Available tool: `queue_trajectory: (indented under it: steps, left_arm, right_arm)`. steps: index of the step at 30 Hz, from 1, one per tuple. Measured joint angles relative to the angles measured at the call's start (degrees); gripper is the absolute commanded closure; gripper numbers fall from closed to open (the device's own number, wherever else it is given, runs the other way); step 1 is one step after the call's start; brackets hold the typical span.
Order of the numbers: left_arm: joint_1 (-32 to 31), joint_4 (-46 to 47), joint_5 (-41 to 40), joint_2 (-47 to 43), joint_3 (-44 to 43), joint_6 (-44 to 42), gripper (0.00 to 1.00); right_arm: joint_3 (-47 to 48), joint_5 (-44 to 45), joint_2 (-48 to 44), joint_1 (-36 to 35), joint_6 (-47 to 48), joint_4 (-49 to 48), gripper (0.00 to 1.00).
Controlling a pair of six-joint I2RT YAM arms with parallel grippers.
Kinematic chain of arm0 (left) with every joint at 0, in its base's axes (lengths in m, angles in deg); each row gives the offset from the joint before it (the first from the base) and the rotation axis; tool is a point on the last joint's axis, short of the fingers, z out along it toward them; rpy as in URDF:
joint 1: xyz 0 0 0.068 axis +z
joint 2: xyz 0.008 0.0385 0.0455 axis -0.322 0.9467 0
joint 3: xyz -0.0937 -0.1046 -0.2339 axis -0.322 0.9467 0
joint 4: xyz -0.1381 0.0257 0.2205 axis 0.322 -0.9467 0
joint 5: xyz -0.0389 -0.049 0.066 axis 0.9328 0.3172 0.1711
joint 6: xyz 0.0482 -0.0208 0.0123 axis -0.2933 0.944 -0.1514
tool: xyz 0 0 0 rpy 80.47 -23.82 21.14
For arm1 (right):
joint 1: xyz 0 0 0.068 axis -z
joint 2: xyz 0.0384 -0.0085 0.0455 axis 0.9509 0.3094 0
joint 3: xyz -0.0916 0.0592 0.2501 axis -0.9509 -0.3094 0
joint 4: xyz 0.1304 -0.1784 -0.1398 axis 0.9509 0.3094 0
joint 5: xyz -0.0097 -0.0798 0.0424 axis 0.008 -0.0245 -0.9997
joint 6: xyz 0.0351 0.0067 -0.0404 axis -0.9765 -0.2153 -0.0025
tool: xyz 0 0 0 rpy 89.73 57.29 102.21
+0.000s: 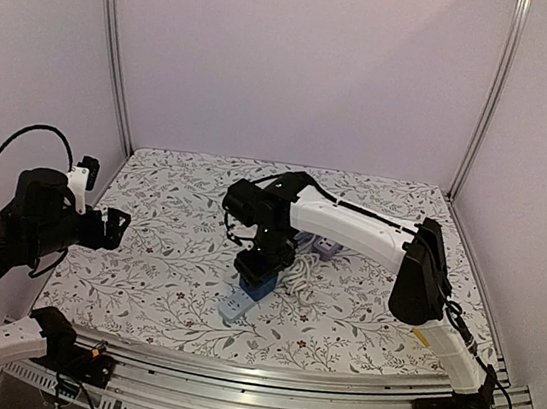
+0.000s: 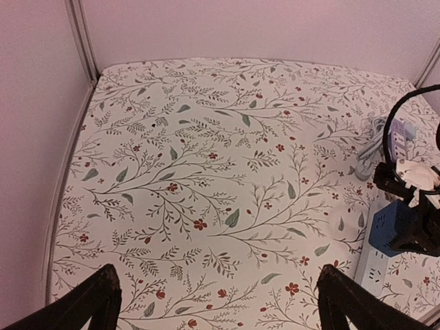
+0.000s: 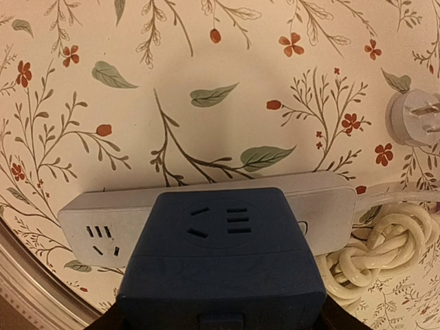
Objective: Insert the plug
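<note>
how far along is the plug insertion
Done: the right tool grips the blue adapter and has it over the white power strip. In hand: lining it up on the strip. Left: pressing it home and letting go; whether it is already seated is hidden. The left tool sits open, off to the side.

A table [image 1: 157, 250] is seen, its top patterned all over with leafy twigs and small red flowers. A white power strip [image 3: 323, 199] is laid flat on it, sockets facing up, close to the table's near edge. Just beside one end of the power strip, a bundle of white cable [image 3: 381, 247] is coiled on the table top. Beyond that same end, apart from the power strip, a white plug [image 3: 411, 118] is laid on its back, prongs showing. Farther behind the power strip, a second pale socket strip [image 2: 401, 134] is laid.
</note>
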Motion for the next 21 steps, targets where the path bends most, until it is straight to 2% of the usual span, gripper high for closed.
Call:
queue_trajectory:
  steps: [18,21]
  left_arm:
    - [0.09,0.02,-0.02,-0.70,0.00,-0.07,0.01]
    - [0.11,0.02,-0.02,-0.79,0.00,-0.09,0.00]
  right_arm:
    - [-0.68,2.23,-0.72,-0.70,2.08,-1.11,1.00]
    - [-0.68,2.23,-0.74,-0.70,1.86,-1.11,0.95]
